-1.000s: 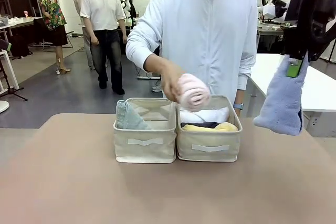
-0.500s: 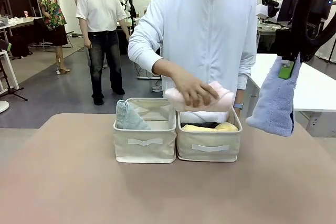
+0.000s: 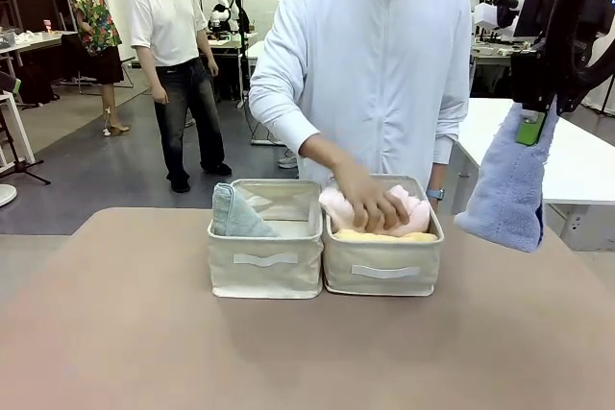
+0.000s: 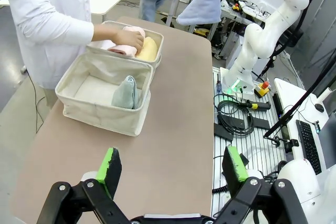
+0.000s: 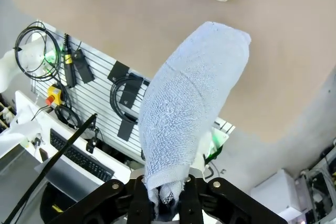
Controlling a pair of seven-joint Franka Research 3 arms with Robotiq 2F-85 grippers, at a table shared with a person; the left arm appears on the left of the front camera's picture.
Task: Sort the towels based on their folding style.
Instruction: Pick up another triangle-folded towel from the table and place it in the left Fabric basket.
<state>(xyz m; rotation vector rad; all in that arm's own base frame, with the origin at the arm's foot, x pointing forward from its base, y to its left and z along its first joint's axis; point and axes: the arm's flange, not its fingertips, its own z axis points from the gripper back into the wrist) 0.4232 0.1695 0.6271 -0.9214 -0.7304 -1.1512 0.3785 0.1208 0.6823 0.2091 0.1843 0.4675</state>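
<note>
Right jaws are shut on the blue towel point(image 3: 509, 189), which hangs high; left jaws stand wide open, empty; the person's hand point(image 3: 373, 206) has just pressed the pink towel point(image 3: 415, 208) down into the right bin point(image 3: 384, 274); the blue one probably remains to sort.

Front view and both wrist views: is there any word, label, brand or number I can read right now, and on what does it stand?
No readable text in any view.
Left fabric bin, front strip: blank.
Right fabric bin, front strip: blank.
Light blue towel: no tag or print to be seen.
Keyboard in the left wrist view: keys too small to read.
</note>
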